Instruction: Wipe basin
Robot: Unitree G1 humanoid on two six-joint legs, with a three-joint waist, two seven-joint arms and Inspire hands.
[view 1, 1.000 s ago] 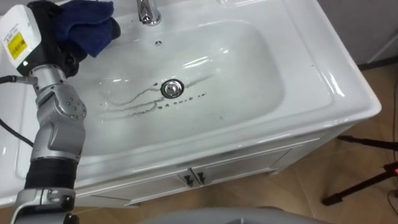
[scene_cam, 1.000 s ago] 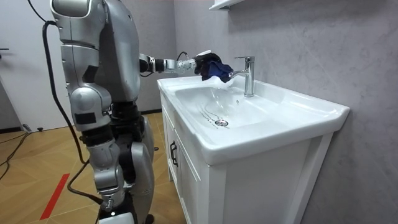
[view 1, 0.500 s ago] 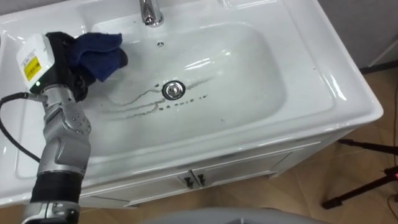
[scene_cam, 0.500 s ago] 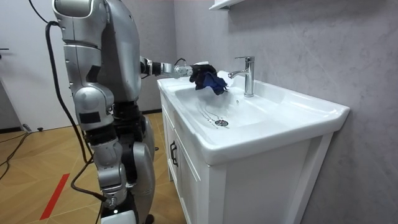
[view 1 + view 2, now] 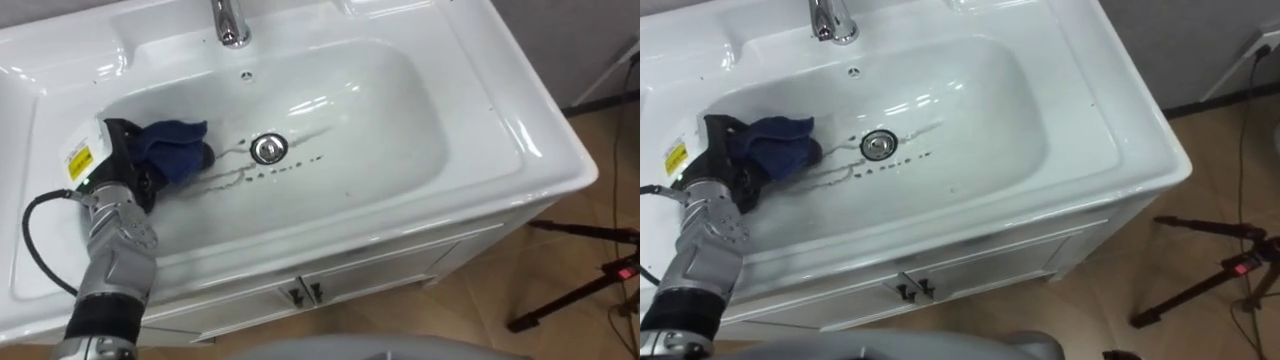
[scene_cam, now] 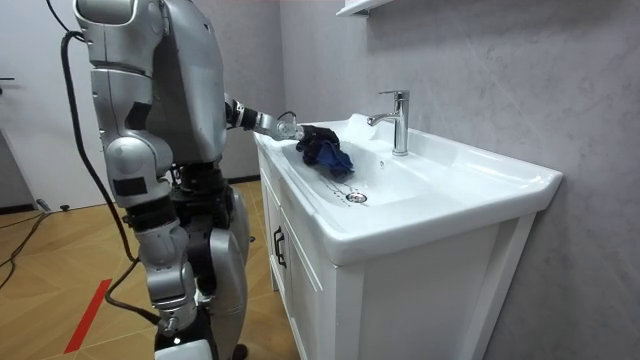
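A white basin (image 5: pixel 420 110) (image 5: pixel 1020 100) (image 6: pixel 420 180) is set in a white cabinet, with a chrome drain (image 5: pixel 266 149) (image 5: pixel 877 145) in its middle and dark streaks of dirt (image 5: pixel 235 178) left of the drain. My left hand (image 5: pixel 118 160) (image 5: pixel 722 150) (image 6: pixel 300 135) is shut on a dark blue cloth (image 5: pixel 175 155) (image 5: pixel 775 148) (image 6: pixel 328 152). The cloth rests low in the basin's left part, on the left end of the streaks. I stand at the front of the cabinet.
A chrome tap (image 5: pixel 228 22) (image 5: pixel 828 20) (image 6: pixel 397 120) stands behind the basin. Cabinet doors with dark handles (image 5: pixel 302 292) are below the rim. A black stand's legs (image 5: pixel 570 280) lie on the wooden floor at the right. A grey wall is behind the basin.
My left hand has come down with the cloth from near the tap into the basin's left part, onto the streaks. The eye views shifted a little.
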